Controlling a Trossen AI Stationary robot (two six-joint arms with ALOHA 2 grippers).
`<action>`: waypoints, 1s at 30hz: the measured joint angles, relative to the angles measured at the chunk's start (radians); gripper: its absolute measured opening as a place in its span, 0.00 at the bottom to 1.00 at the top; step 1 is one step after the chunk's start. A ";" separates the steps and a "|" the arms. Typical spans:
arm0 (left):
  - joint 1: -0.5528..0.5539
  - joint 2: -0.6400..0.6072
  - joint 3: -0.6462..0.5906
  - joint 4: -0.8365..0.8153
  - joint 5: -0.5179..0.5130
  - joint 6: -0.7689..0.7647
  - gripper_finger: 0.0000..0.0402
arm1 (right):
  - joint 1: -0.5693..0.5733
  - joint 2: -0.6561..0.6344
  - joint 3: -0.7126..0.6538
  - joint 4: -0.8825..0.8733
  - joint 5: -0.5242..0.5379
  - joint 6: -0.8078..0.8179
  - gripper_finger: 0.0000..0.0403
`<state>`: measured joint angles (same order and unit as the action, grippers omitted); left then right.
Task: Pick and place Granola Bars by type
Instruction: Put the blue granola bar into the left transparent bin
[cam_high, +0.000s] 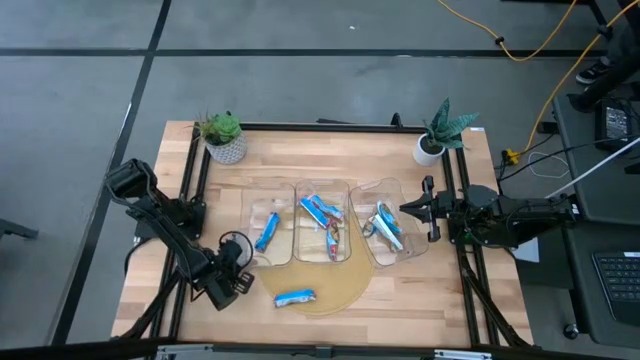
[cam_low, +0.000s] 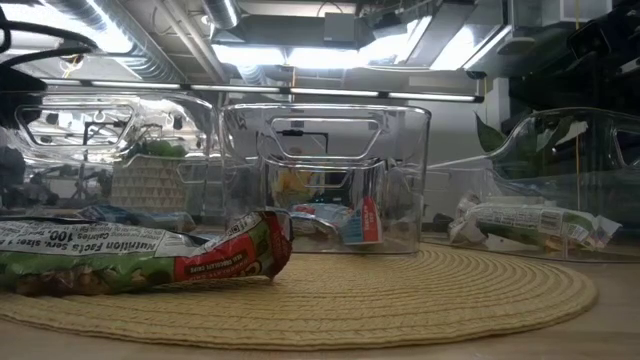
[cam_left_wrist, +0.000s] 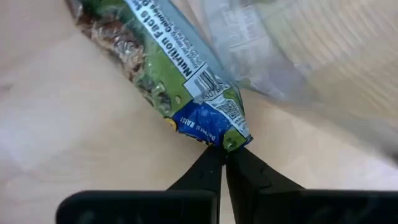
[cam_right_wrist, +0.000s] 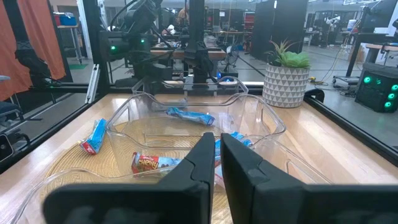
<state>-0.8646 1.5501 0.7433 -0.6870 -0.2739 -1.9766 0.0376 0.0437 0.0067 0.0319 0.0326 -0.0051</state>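
Your left gripper had its fingers pressed together, its tips touching the crimped end of one granola bar, which lay just ahead over bare wood, presumably awaiting sorting. Your right gripper, fingers nearly together, waited beside its bin.

In the low view, the wrapped bar in the foreground is cut off by the left edge, its far end out of sight. The bars inside the middle bin show only partly through the clear wall; their print is too blurred to read. In the left wrist view, the bar runs past the upper edge, and the left pincer covers its lower tip. In the right wrist view, the right pincer hides part of the bars behind it.
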 joint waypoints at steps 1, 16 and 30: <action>-0.006 0.000 0.000 0.011 0.000 0.000 0.02 | 0.000 0.000 0.000 0.000 0.000 0.000 0.08; -0.098 0.001 0.053 0.060 0.070 -0.019 0.00 | 0.000 0.000 0.000 0.000 0.000 0.000 0.08; -0.136 0.001 0.263 -0.200 0.107 -0.035 0.00 | 0.000 0.000 0.000 0.000 0.000 0.000 0.08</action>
<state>-1.0001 1.5509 1.0064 -0.8869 -0.1669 -2.0113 0.0376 0.0437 0.0067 0.0319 0.0326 -0.0051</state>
